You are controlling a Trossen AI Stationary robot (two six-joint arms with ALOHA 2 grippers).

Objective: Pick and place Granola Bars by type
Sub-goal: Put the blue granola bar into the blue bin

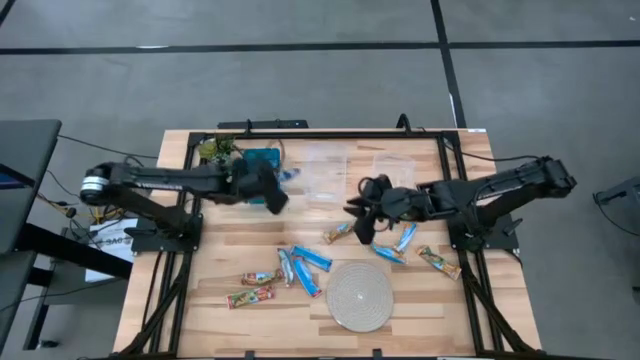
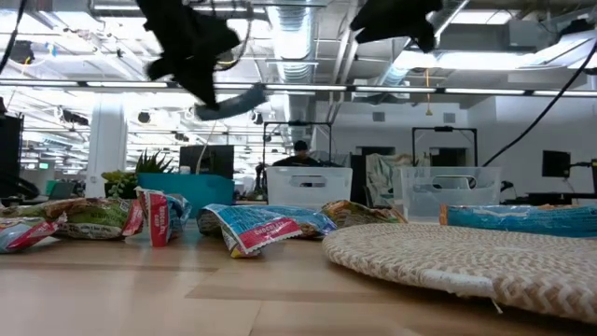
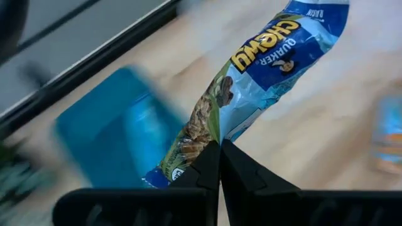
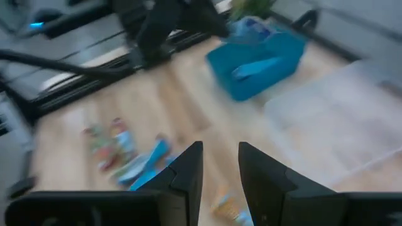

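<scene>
I have the left gripper clamped on the long edge of a blue bar, lifted well clear of the table and hanging just beside the teal bin at the back left, so I judge this to be the carry-and-drop step for the blue type. In the left wrist view the wrapper dangles from the closed fingertips with the bin off to one side (blurred, so I can't say how squarely I'm lined up). Next I need to bring the bar over the bin's opening and part the fingers; the wrapper is limp and may swing, so a pause before letting go seems wise. The right gripper hovers above the middle of the table with its fingers apart and nothing between them, near a tan-gold bar. Two clear bins sit beside the teal one, presumably for the other types. The remaining bars lie loose at the front: several blue ones, two red-green ones to the left, and another tan-gold one to the right, all around the woven disc.
</scene>
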